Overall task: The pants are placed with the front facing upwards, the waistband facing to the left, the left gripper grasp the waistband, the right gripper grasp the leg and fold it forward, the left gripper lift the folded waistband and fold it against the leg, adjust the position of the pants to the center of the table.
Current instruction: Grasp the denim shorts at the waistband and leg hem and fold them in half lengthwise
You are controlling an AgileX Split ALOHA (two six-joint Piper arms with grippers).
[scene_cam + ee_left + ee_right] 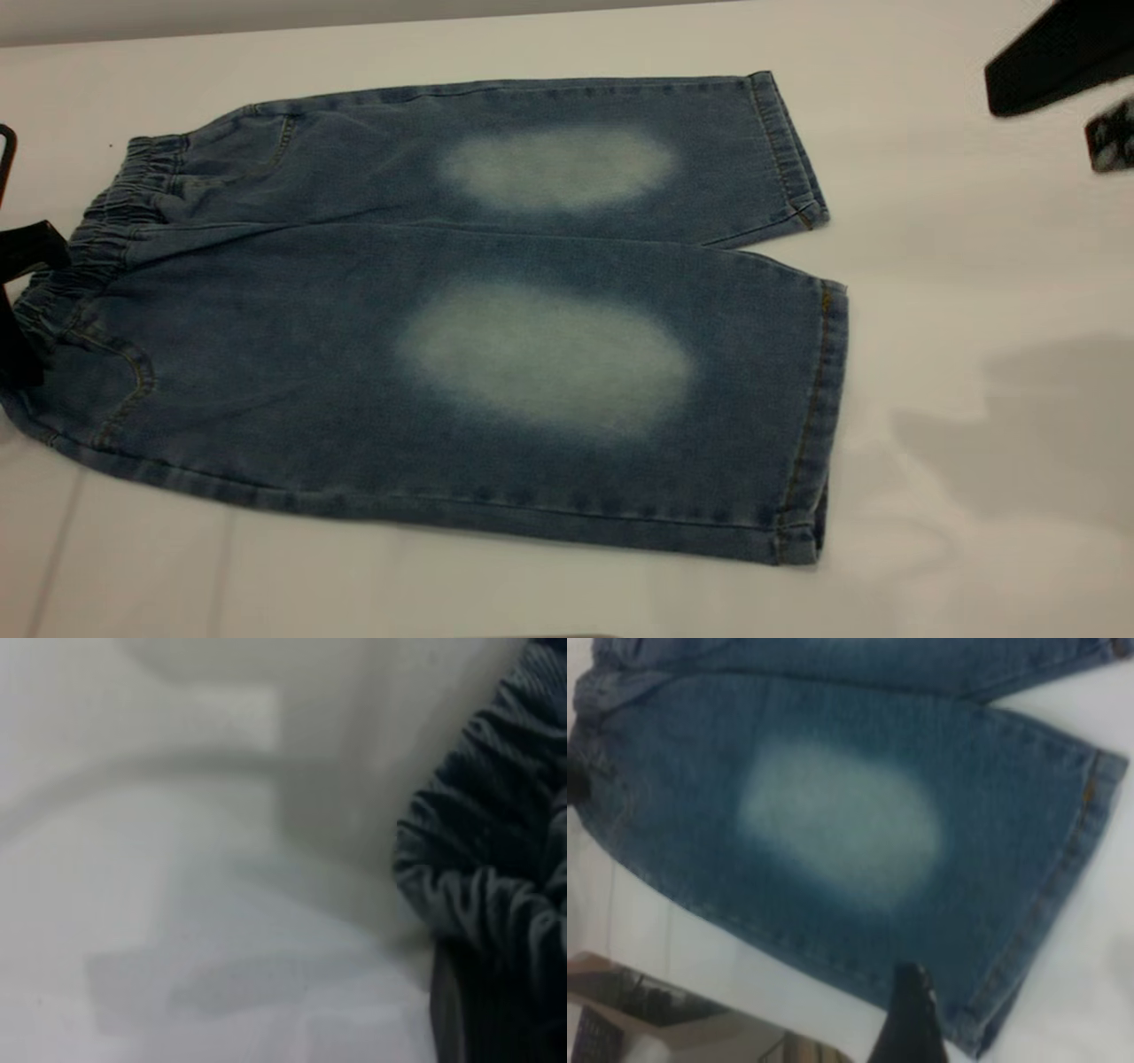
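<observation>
The blue jeans (461, 328) lie flat, front up, on the white table (957, 266), both legs pointing right. The ruffled waistband (115, 213) is at the left end. My left gripper (28, 266) is down at the table's left edge, right on the waistband; in the left wrist view the gathered band (496, 868) fills one side, very close. My right gripper (1076, 97) hangs open above the table at the far right, apart from the legs. The right wrist view looks down on the near leg (850, 824) and its hem (1063, 877), with one finger (908, 1019) showing.
Bare white table surrounds the pants on all sides. The table's near edge and some clutter below it (647, 1001) show in the right wrist view. The right arm casts a shadow (1019, 425) on the table right of the hems.
</observation>
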